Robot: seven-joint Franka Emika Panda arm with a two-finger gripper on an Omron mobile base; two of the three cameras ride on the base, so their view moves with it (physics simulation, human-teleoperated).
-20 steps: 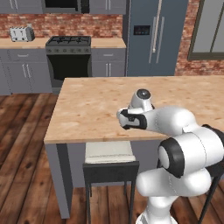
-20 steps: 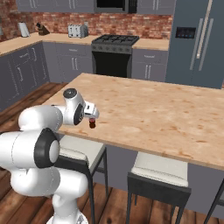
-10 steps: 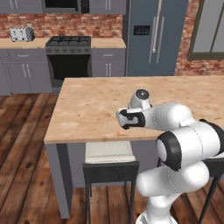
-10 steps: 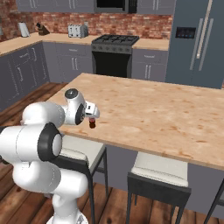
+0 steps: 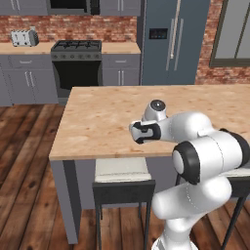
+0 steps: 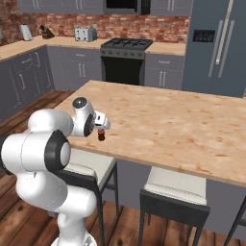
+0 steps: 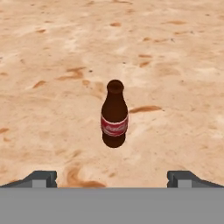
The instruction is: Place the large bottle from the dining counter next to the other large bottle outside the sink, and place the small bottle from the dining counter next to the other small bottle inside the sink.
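Gripper [image 7: 112, 178] hangs just above the dining counter [image 7: 175, 65] with its two fingertips [image 7: 41, 178] spread wide apart, holding nothing. Seen from the hand camera, a small dark bottle [image 7: 114, 114] with a red label stands upright on the wood at 12 o'clock from the fingertips, centred between them and not touching either. From the right base camera, the bottle [image 6: 101, 134] sits near the counter's front edge, directly under the hand [image 6: 100, 120]. A stool [image 5: 120, 170] stands below that edge.
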